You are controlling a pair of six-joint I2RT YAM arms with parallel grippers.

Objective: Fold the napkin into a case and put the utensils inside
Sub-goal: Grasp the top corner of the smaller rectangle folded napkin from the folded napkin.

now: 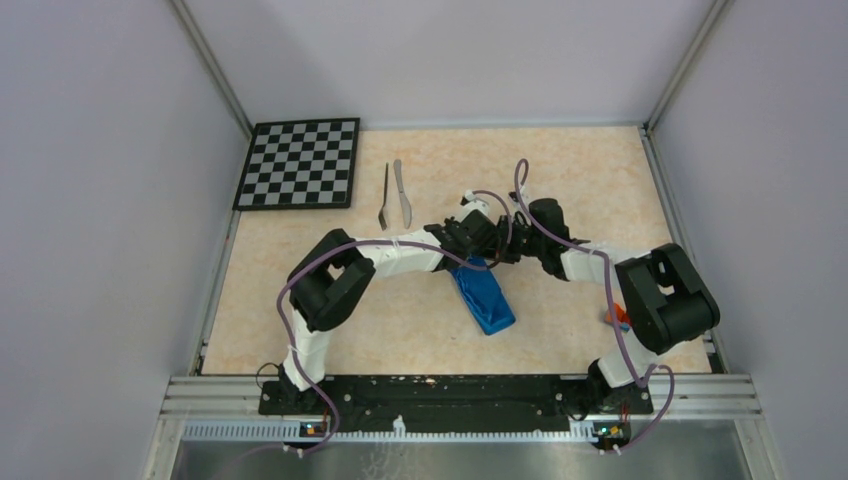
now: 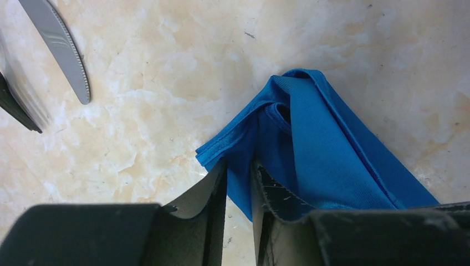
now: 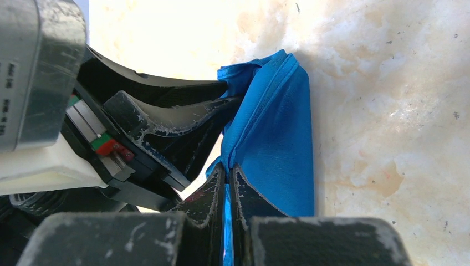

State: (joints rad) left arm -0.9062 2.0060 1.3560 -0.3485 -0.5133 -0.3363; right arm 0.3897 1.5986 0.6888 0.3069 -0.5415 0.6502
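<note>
The napkin (image 1: 483, 297) lies in the middle of the table (image 1: 560, 180). It is folded into a long, thin strip with a few layers, so it looks almost like a case. The far end of the strip is bunched up and lifted a little, because both end effectors have hold of it there.

The left end effector (image 2: 239, 172) is closed most of the way, with a fold of blue cloth pinched between its fingers. The right end effector (image 3: 228, 172) is squeezed tight, with just a thin edge of cloth between its fingers. They are likely pulling the layers apart to make a mouth for the pocket, or tidying the last fold.

The fork (image 1: 384, 197) and the knife (image 1: 402, 192) lie side by side farther back, well apart from the napkin. They are not inside yet. The checkerboard (image 1: 300, 163) sits in the far left corner.

The left arm bends out to the left and then reaches across to the middle. The right arm bends out to the right and reaches in. Both wrists slant in toward each other, very close together, right over the far end of the strip.
</note>
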